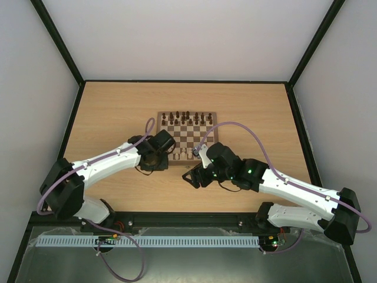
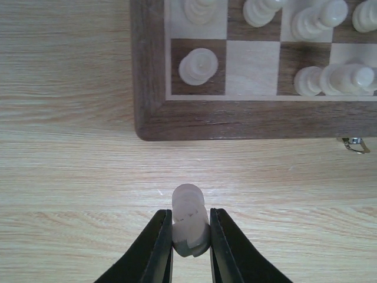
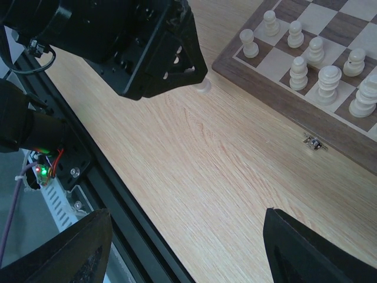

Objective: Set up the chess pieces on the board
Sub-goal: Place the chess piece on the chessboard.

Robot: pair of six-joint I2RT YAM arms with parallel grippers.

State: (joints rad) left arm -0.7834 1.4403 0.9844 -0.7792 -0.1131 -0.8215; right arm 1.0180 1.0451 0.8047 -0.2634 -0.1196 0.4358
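The board (image 1: 187,133) lies mid-table, dark pieces along its far rows, pale pieces (image 1: 184,154) on its near rows. My left gripper (image 2: 190,233) is shut on a pale chess piece (image 2: 189,219), held just off the board's near left corner (image 2: 150,124) over the table. In the left wrist view other pale pieces (image 2: 198,66) stand on the near squares. In the right wrist view the held piece's tip (image 3: 204,86) shows under the left gripper (image 3: 147,47). My right gripper (image 3: 185,247) is open and empty over bare table in front of the board's latch (image 3: 314,143).
The black rail of the table's near edge (image 3: 100,177) shows on the left side of the right wrist view. The two arms' heads (image 1: 209,171) are close together in front of the board.
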